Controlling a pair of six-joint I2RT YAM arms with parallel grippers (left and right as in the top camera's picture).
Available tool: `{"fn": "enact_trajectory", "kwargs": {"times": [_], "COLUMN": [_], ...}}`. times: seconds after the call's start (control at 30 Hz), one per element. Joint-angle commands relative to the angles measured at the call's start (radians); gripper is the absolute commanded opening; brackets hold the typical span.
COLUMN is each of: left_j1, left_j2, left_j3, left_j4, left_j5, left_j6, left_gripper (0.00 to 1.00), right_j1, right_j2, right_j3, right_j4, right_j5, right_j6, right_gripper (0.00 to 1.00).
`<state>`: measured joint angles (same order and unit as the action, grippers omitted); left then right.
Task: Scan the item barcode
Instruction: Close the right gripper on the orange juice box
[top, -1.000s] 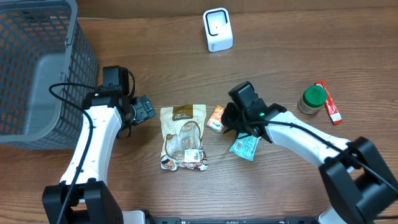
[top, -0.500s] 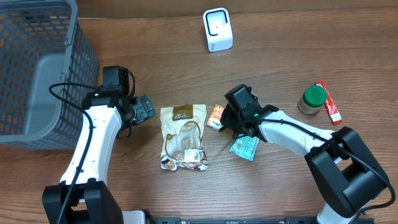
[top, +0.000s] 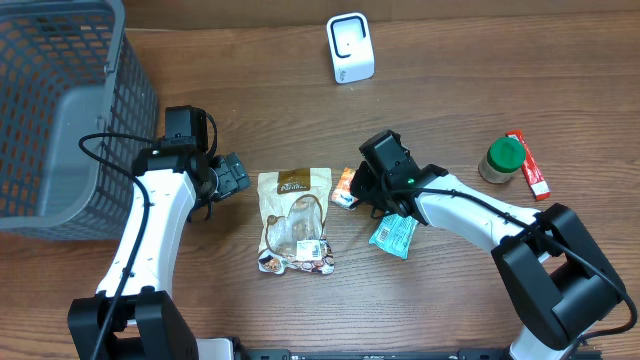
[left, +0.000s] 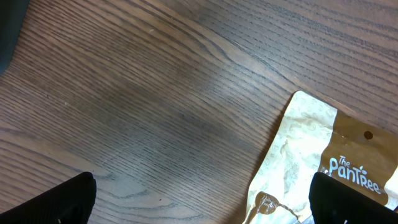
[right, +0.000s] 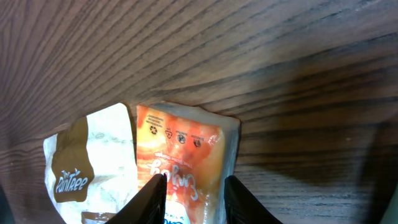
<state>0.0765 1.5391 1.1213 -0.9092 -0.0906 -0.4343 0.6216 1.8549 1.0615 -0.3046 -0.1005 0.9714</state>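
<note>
A grey mesh basket (top: 60, 100) stands at the far left of the table. Beside it, the left gripper (top: 233, 176) hangs over bare wood with its jaws spread wide and nothing between them. Its dark fingertips (left: 65, 200) sit at the bottom corners of the left wrist view.

Next comes a beige pouch (top: 294, 218) lying flat, with a brown band at its top printed "The PanTree" in white (legible in both wrist views). Just right of it, edge to edge, lies the orange packet (right: 183, 155). It carries a row of small round symbols along its top and white script beginning with "B"; the rest is unreadable. The right gripper (right: 194, 200) is over this packet with its jaws narrow and one black finger (right: 153, 196) near each side edge. I cannot tell whether they pinch it.

A teal packet (top: 393, 236) lies partly under the right arm, its print too small to read. The white scanner (top: 350, 48) stands at the far edge, well apart from the packet. At the right are a green-lidded jar (top: 503, 158) and a red stick packet (top: 531, 166).

The table (top: 480, 60) is brown wood with a strong grain and fills every view.
</note>
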Motion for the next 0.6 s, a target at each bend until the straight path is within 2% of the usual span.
{"fn": "enact_trajectory", "kwargs": {"times": [0.0, 0.5, 0.57], "left_j1": [0.002, 0.002, 0.002], "left_j2": [-0.002, -0.002, -0.002], "left_j3": [0.014, 0.014, 0.014], "left_j4": [0.001, 0.001, 0.001], "left_j5": [-0.010, -0.010, -0.010], "left_j6": [0.011, 0.011, 0.011], "left_gripper": [1.00, 1.00, 1.00], "right_j1": [-0.005, -0.003, -0.003], "right_j2": [0.001, 0.008, 0.008], "right_j3": [0.018, -0.022, -0.022], "right_j4": [-0.005, 0.016, 0.016], "right_j5": [0.003, 0.022, 0.022], "right_j6": [-0.007, -0.006, -0.006], "right_gripper": [0.31, 0.31, 0.26]}}
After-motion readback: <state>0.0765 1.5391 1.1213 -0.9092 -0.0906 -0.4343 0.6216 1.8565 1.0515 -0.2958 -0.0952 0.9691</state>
